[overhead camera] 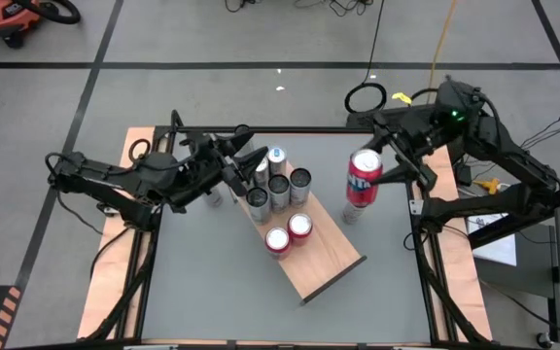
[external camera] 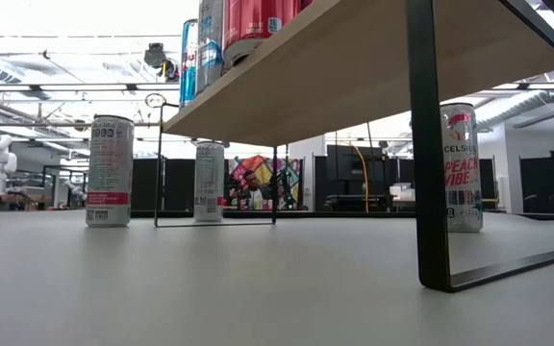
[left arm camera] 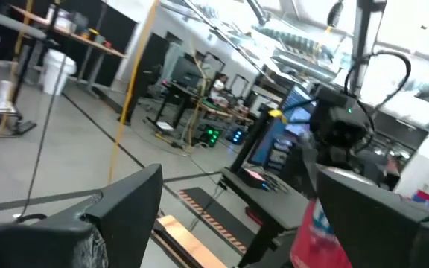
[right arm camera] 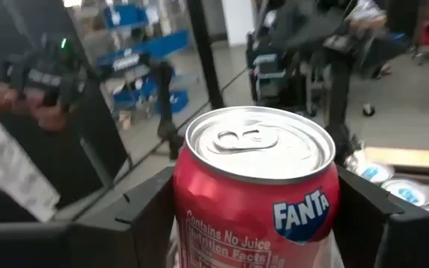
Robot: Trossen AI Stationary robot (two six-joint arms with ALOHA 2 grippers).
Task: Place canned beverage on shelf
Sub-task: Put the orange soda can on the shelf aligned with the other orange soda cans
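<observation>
The shelf (overhead camera: 331,259) is a light-brown board with a black rim, lying slantwise mid-table. In the low view the shelf (external camera: 354,67) stands raised on thin black legs. Several cans (overhead camera: 278,187) stand at its far end, and two red-topped cans (overhead camera: 290,233) stand nearer its middle. My right gripper (overhead camera: 382,167) is shut on a red Fanta can (right arm camera: 255,186), held up past the shelf's far right side. My left gripper (overhead camera: 248,165) hangs open beside the far cans, with nothing between its fingers (left arm camera: 125,212). My right gripper pinches the Fanta can's side wall (right arm camera: 192,223) a little below the top rim, one finger (right arm camera: 151,216) on each side. The fingers reach in about level from the table's far right. The can stands upright, its lid up, lifted clear of table and shelf.
Loose cans stand on the table: a white one (external camera: 110,171), another (external camera: 209,183) behind it, and a Celsius can (external camera: 461,168) beyond the shelf's leg (external camera: 427,144). Pale wood strips (overhead camera: 105,282) run along the table's sides. Bare tabletop (overhead camera: 212,292) lies near the front.
</observation>
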